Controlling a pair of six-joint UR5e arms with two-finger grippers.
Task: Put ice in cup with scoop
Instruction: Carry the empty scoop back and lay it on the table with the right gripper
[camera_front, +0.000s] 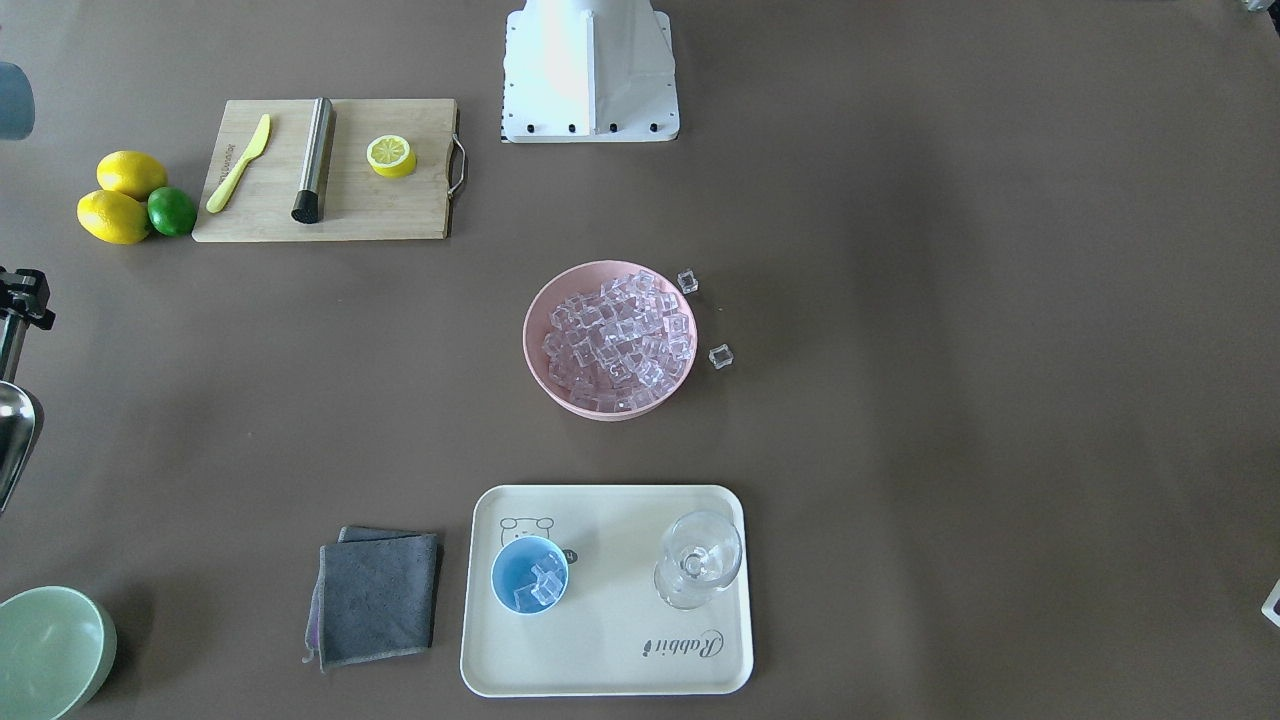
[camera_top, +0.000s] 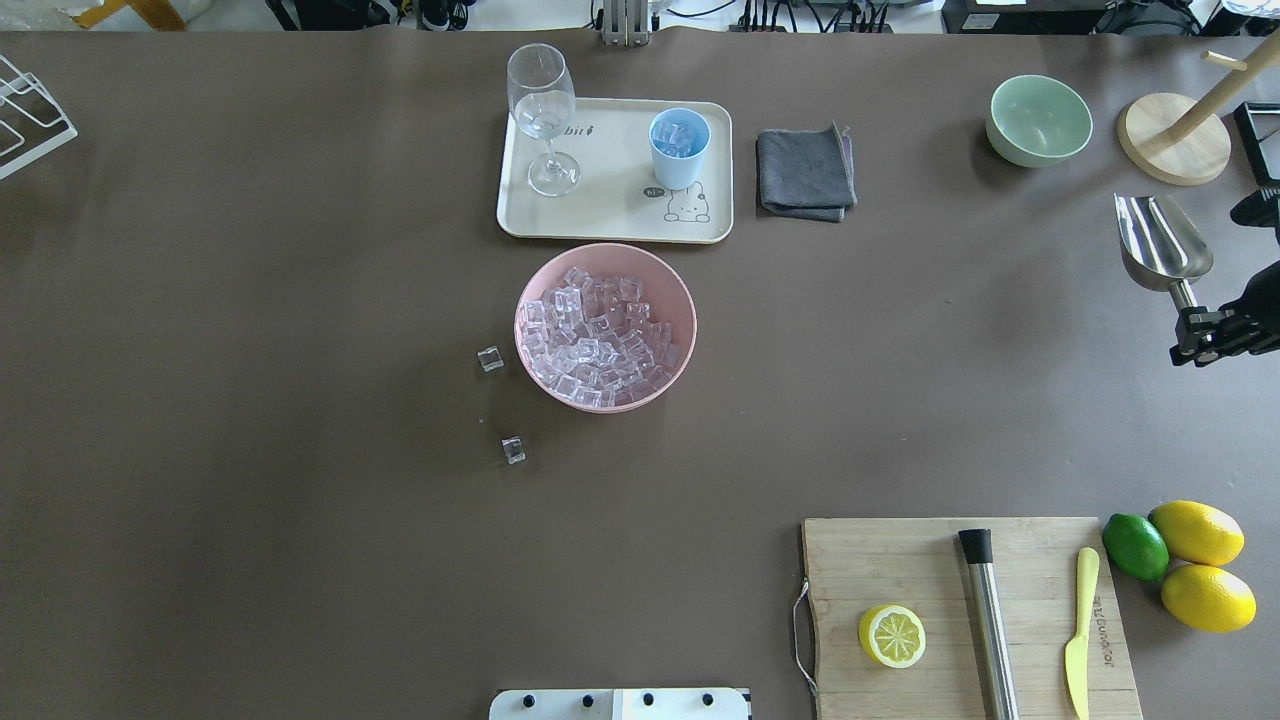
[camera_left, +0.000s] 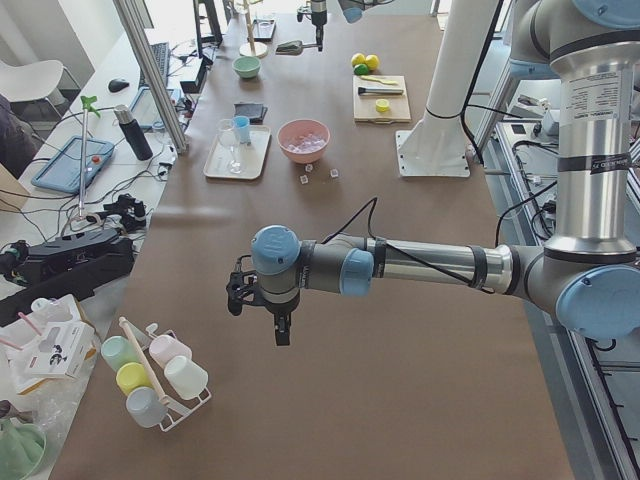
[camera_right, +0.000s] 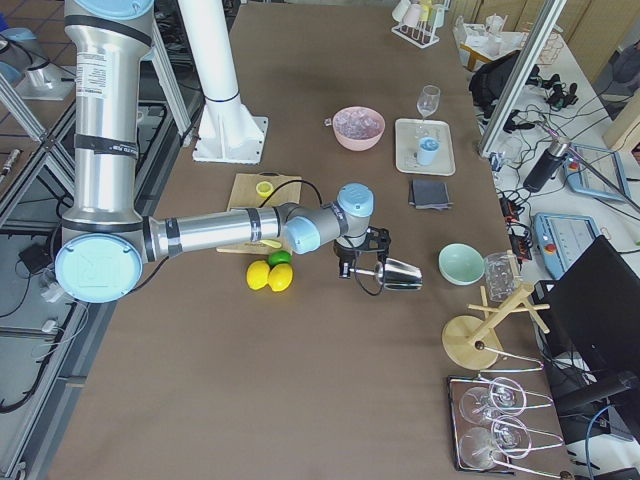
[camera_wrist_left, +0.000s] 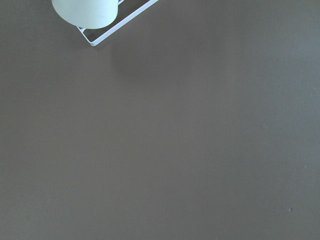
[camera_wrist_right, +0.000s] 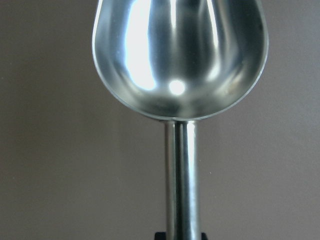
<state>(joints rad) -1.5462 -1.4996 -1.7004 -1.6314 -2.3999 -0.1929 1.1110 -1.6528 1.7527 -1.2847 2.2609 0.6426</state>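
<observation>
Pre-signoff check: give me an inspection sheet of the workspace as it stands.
Surface: brown table; two stray cubes lie beside the pink bowl.
Job's things: ice heaped in the pink bowl; cup on the tray holds a few cubes; scoop is empty.
Clutter: glass, grey cloth, green bowl, cutting board with lemon half, steel cylinder, yellow knife; lemons, lime.
Pincers: right pincer shut on the scoop's handle; left pincer over bare table, state unclear.
Cables: black cable along the left arm.
Surroundings: mug rack, wooden stand.
</observation>
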